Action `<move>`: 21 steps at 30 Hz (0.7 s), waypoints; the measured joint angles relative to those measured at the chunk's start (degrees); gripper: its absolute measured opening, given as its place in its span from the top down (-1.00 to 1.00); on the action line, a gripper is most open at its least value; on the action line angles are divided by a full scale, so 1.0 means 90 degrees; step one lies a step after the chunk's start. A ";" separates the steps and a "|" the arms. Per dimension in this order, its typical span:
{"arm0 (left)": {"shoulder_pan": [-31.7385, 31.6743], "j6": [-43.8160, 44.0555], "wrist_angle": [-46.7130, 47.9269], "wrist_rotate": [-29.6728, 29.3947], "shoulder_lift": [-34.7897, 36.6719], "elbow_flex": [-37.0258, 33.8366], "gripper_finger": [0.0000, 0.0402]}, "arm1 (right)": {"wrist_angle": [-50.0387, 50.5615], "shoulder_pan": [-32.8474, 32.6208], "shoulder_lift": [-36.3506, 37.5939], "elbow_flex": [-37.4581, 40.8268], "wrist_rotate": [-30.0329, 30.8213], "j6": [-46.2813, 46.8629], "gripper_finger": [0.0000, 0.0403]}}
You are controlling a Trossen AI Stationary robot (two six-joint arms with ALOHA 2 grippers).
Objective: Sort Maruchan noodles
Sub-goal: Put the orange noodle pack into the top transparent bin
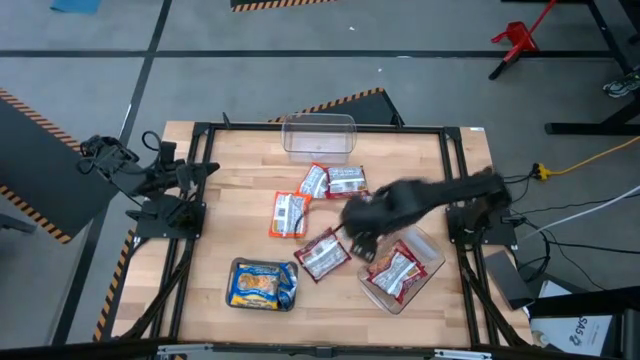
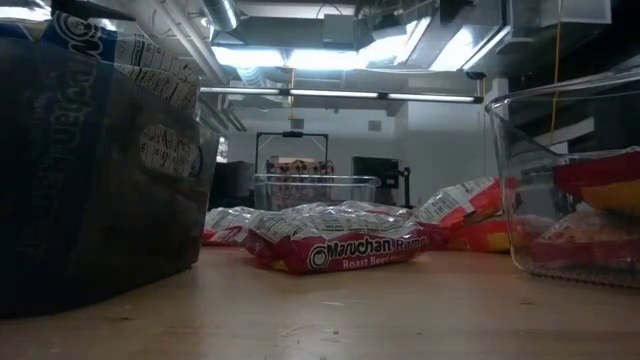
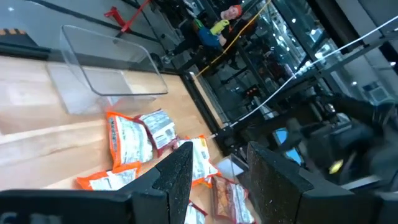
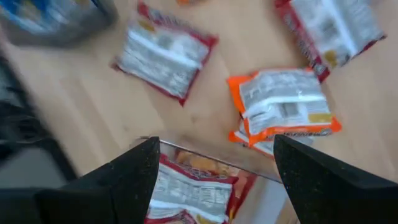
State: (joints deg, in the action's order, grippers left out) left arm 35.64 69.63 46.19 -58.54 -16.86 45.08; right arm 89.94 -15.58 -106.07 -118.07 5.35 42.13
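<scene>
Several Maruchan noodle packets lie flat on the wooden table: four orange ones [image 1: 288,213] [image 1: 315,181], and red-and-white ones [image 1: 347,180] [image 1: 322,256]. The nearest red-and-white packet also shows in the low view [image 2: 345,245]. Blue-and-yellow packets [image 1: 263,283] lie in a grey tray [image 1: 236,268]. Red packets [image 1: 395,272] lie in a clear tub [image 1: 428,252] at the near right. My right gripper [image 1: 362,240] hangs open and empty over that tub's left rim [image 4: 205,154], with the orange packets [image 4: 283,106] and the red-and-white packet [image 4: 165,56] beyond it. My left gripper [image 3: 217,180] waits open at the table's left edge.
An empty clear tub [image 1: 318,135] stands at the table's far edge, centre. Black frame rails [image 1: 200,160] run along the table's left and right sides. Bare wood lies at the near centre and on the left half of the table.
</scene>
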 joint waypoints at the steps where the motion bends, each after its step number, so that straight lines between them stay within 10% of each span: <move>1: 0.0000 -0.0082 -0.0037 -0.0019 0.0000 -0.0002 0.27 | -0.0040 0.0055 0.0315 0.0075 -0.0048 0.0005 -0.49; 10: 0.0000 -0.0269 -0.0060 0.0109 0.0001 -0.0001 0.27 | -0.1944 0.1047 0.2505 0.2995 0.0047 0.0838 -0.49; 21: 0.0000 -0.0702 -0.0041 0.0140 0.0000 -0.0002 0.27 | -0.4101 0.2130 0.2502 0.6166 -0.0539 0.2243 -0.49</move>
State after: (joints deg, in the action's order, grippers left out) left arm 35.64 63.31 45.82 -57.28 -16.86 45.06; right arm 53.03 3.59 -83.55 -62.57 0.49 62.31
